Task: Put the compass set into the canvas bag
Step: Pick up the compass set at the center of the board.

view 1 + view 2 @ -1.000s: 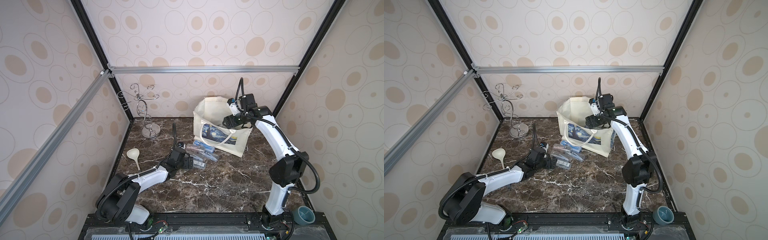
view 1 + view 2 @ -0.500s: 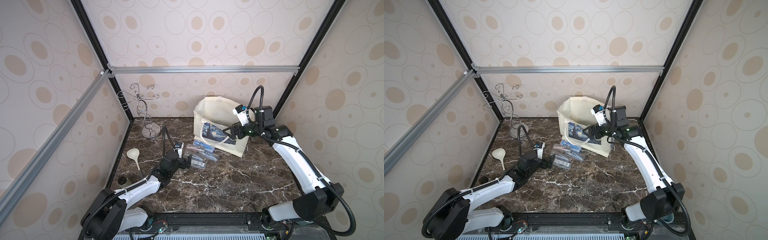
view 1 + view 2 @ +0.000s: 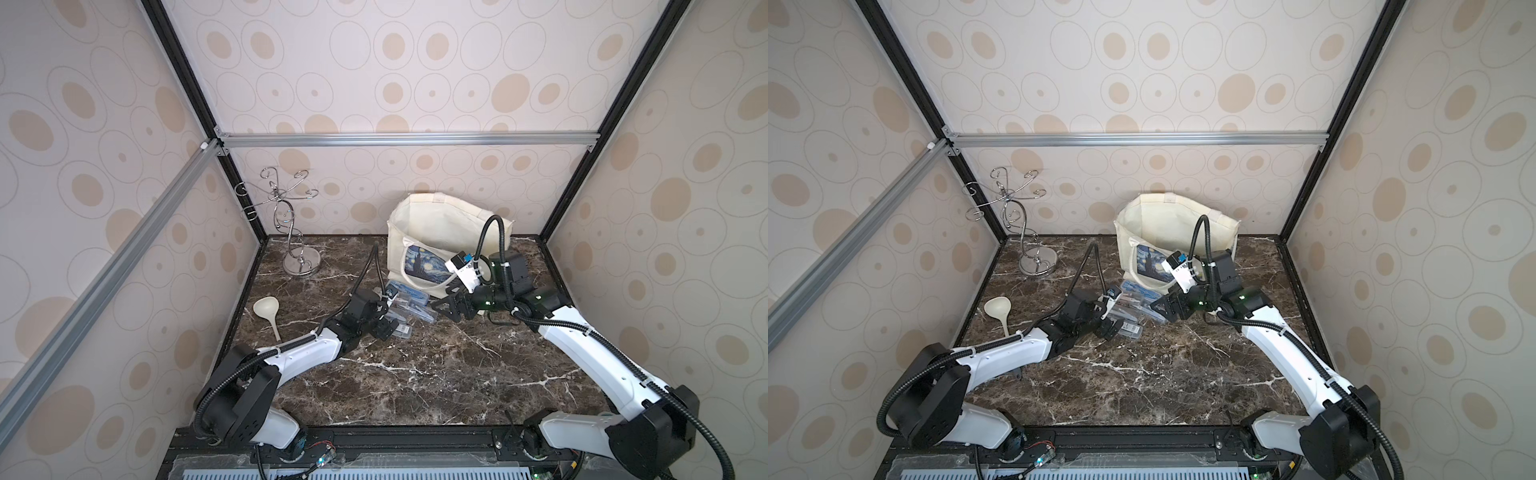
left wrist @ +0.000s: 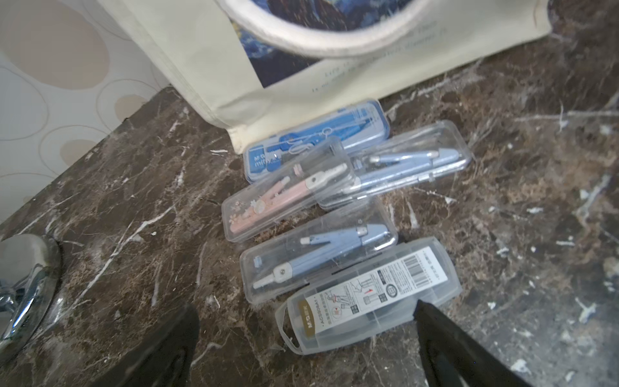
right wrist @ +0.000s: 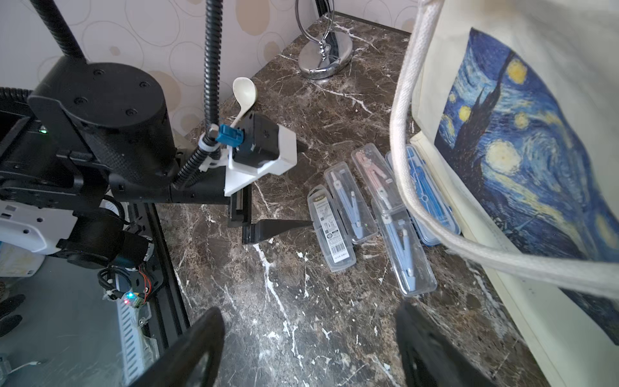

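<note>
**Top views.** Locate the cream canvas bag (image 3: 432, 232) with the blue-and-yellow print, upright at upper centre of frame, mouth open. Find five clear plastic compass set cases (image 3: 409, 307) lying flat on the dark marble tabletop (image 3: 415, 374), just below the bag at centre frame; none inside yet. Note the left gripper (image 3: 384, 328) at the cluster's lower-left edge and the right gripper (image 3: 446, 309) at its right. Disregard the chrome wire stand (image 3: 291, 232) and cream plastic spoon (image 3: 268, 311) at left of frame.

**Left wrist view.** Confirm jaws spread wide, nothing pinched, straddling the frosted labelled case (image 4: 368, 295) at the cluster's outer edge. Contact between one fingertip (image 4: 435, 321) and the case: cannot tell.

**Right wrist view.** Confirm fingers (image 5: 207, 335) spread, empty, above bare marble. Note the white rope handle (image 5: 405, 117) hanging over the cases nearest the bag.

**Handling (judgement).** Treat each case as light, rigid and smooth; expect sliding on marble. Grip across the narrow width at mid-length, moderately, to spare the thin lid. Allow for the neighbouring case just beside.
</note>
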`<state>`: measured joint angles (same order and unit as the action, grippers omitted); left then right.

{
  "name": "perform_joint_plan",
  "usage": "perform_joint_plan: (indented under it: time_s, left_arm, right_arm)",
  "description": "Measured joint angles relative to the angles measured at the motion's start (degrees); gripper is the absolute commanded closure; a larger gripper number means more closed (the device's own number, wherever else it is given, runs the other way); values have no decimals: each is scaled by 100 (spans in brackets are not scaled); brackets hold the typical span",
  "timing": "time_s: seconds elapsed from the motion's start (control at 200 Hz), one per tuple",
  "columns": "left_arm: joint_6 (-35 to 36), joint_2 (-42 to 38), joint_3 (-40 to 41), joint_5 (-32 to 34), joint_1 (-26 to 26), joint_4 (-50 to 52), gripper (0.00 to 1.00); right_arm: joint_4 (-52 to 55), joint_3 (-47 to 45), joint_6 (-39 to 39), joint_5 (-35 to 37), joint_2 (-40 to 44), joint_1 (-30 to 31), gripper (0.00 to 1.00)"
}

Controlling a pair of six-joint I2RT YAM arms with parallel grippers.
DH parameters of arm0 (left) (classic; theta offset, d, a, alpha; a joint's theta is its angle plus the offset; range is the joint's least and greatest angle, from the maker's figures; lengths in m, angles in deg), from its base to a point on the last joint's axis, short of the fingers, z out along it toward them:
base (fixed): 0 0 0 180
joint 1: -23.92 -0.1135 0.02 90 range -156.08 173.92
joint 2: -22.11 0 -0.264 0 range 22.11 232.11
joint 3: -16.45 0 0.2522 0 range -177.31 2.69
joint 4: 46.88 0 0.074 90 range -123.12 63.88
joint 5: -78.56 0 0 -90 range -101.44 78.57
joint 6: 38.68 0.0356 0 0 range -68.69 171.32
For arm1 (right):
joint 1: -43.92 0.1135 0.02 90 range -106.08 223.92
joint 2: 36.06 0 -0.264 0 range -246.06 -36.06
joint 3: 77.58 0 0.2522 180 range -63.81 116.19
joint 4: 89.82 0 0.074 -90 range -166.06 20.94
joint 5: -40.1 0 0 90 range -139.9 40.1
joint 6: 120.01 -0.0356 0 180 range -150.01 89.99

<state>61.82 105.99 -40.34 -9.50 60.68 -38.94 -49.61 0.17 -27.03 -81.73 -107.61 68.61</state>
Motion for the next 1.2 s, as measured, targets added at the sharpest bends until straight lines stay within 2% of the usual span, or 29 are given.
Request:
perform_joint_plan:
  time_s: [0.245, 0.58, 0.86, 1.025, 1.201]
  left_arm:
    - [1132, 520, -181, -13, 138, 793, 0]
    - [1917, 1233, -758, -66, 146, 1200, 1]
    - [2037, 1690, -1401, -538, 149, 1759, 7]
    - [1932, 2006, -1860, -988, 151, 2310, 14]
    - [1742, 2124, -2013, -1480, 149, 2771, 16]
  right_arm:
    - [-166, -297, -120, 57, -31, 2, 19]
    - [-181, -382, -216, 63, -114, 2, 20]
    - [-157, -382, -216, 203, -114, 2, 20]
    - [-160, -382, -219, 232, -114, 2, 20]
    - [-160, -382, -216, 310, -114, 2, 20]
